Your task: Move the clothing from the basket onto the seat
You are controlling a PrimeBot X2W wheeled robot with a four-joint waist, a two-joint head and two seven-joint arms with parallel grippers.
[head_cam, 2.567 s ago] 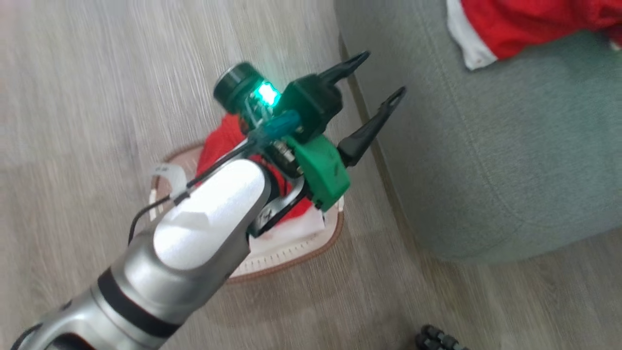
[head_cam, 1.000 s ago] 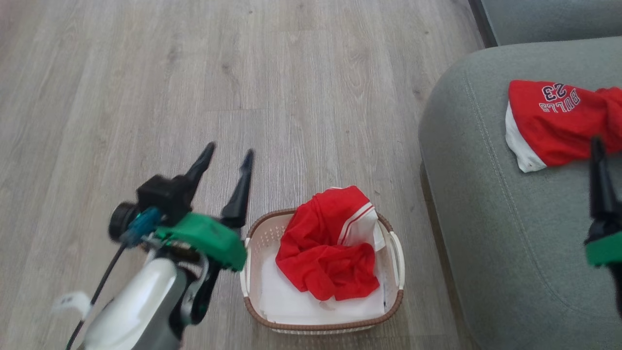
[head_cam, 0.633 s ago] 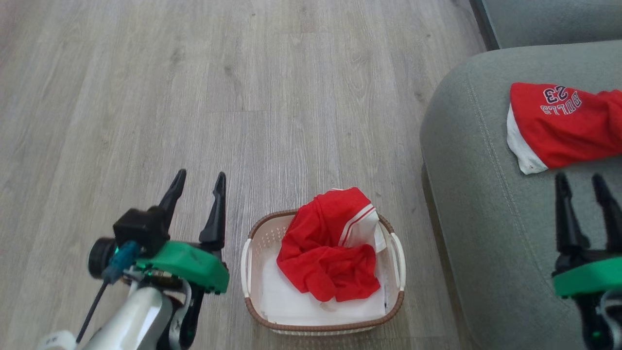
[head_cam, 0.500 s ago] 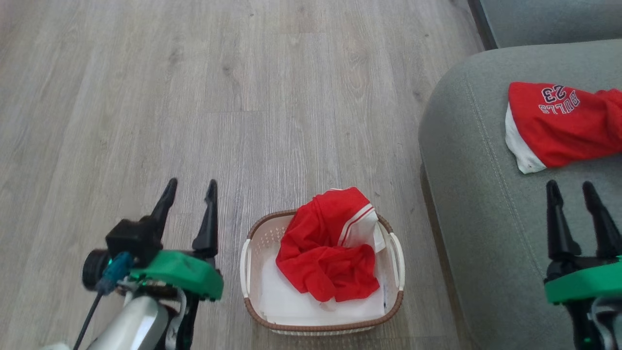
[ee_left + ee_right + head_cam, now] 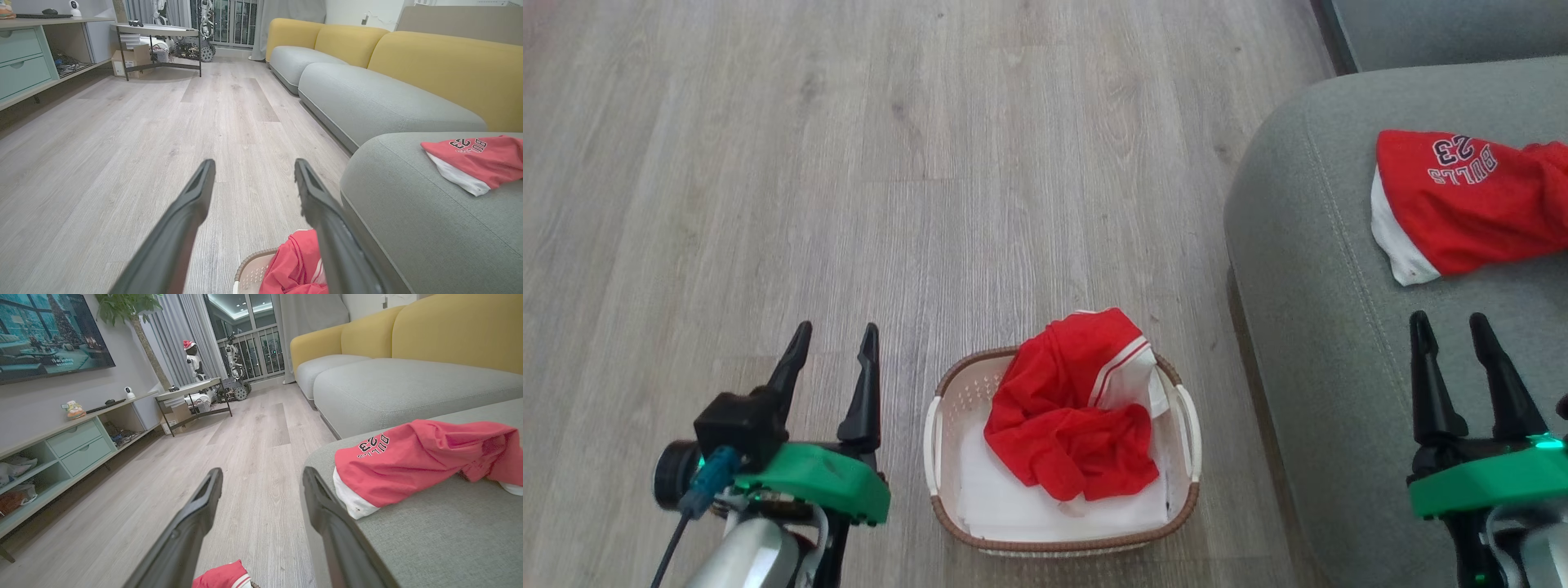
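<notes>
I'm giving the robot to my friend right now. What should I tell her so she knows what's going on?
The left gripper is open and empty, above the floor just left of the basket.
The right gripper is open and empty, above the seat.
Done: one red garment, printed BULLS 23, lies on the seat.
Left to do: the second red garment sits crumpled in the basket. Grab it and put it on the seat too.
</notes>
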